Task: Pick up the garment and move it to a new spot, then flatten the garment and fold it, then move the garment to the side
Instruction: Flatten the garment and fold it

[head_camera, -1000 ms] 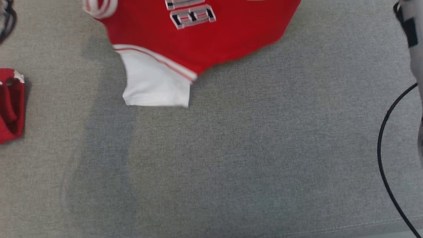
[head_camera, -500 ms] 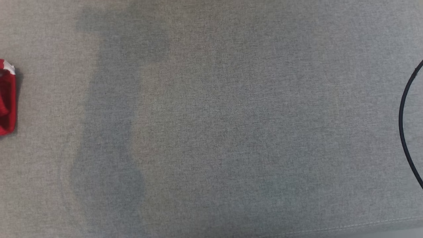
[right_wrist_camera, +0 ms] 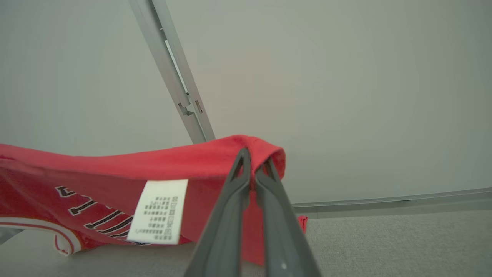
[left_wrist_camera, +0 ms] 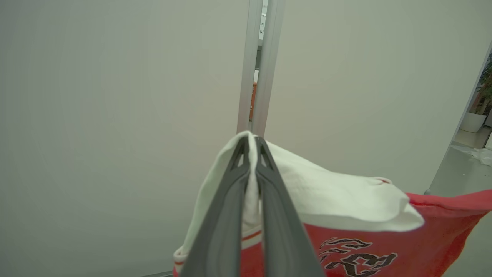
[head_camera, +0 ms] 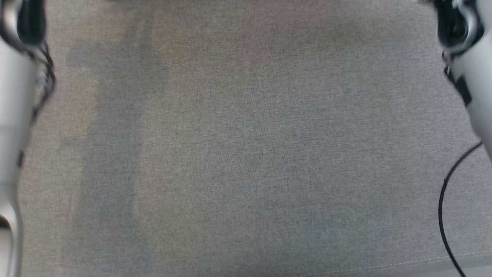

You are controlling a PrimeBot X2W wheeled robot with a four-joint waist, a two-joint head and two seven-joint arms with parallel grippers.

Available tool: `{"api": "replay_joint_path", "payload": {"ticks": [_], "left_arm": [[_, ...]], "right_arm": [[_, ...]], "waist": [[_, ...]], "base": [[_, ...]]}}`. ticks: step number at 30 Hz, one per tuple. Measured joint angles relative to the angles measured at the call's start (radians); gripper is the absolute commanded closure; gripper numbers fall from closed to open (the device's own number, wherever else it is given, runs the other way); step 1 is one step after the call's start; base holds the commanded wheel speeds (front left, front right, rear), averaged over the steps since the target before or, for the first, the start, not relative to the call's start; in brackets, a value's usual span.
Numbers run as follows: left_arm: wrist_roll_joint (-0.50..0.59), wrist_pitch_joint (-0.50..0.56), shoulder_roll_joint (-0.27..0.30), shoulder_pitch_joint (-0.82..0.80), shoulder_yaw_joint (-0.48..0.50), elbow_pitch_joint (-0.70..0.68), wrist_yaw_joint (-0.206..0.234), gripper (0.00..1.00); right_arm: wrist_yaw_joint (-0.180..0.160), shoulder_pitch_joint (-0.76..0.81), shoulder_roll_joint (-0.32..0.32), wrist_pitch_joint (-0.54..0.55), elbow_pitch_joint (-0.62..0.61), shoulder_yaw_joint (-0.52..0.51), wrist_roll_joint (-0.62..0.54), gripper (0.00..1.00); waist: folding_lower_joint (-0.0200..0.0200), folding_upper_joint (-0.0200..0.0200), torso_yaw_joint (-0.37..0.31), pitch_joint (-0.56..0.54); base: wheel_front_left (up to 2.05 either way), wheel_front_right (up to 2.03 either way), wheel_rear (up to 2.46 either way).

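The garment [left_wrist_camera: 346,200] is a red jersey with a white panel and black-and-white lettering, held up in the air in front of a pale wall. In the left wrist view my left gripper [left_wrist_camera: 250,140] is shut on a fold of the white panel. In the right wrist view my right gripper [right_wrist_camera: 253,157] is shut on a red edge of the garment [right_wrist_camera: 96,169], beside its white care label [right_wrist_camera: 159,215]. The cloth spans between the two grippers and hangs just above the grey surface. In the head view my pale left forearm [head_camera: 15,115] and right forearm [head_camera: 474,88] stand at the sides.
A wide grey fabric surface [head_camera: 246,154] lies below, with a stitched front edge at the bottom right. A black cable [head_camera: 442,207] curves over its right side. A metal post [right_wrist_camera: 180,92] and a pale wall stand behind the surface.
The head picture has shifted. The jersey seen at its top a second ago has left it, as has the red cloth at the left edge. Both forearms now show at the sides.
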Motion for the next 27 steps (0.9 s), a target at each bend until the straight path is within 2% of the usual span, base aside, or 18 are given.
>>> {"api": "replay_joint_path", "payload": {"ticks": [6, 11, 17, 27], "left_arm": [[0.058, 0.000, -0.012, 0.338, 0.122, -0.231, 0.052, 1.00], [0.108, 0.000, -0.031, 0.619, 0.176, -0.369, 0.090, 1.00], [0.155, 0.000, -0.089, 0.914, 0.215, -0.477, 0.097, 1.00], [0.184, 0.000, -0.201, 1.228, 0.289, -0.532, 0.089, 1.00]], "right_arm": [[0.000, 0.258, -0.073, -0.020, -0.158, 0.062, 0.083, 1.00], [0.000, 0.446, -0.114, -0.026, -0.266, 0.083, 0.115, 1.00], [0.000, 0.684, -0.137, -0.034, -0.353, 0.058, 0.129, 1.00], [0.000, 1.009, -0.119, -0.037, -0.436, -0.035, 0.064, 1.00]], "waist": [[-0.0001, 0.0000, -0.002, -0.049], [-0.0001, 0.0000, -0.005, -0.085], [-0.0001, 0.0000, 0.000, -0.135], [-0.0002, 0.0000, 0.019, -0.216]], "base": [[0.00, 0.00, 0.00], [0.00, 0.00, 0.00], [0.00, 0.00, 0.00], [0.00, 0.00, 0.00]]}}
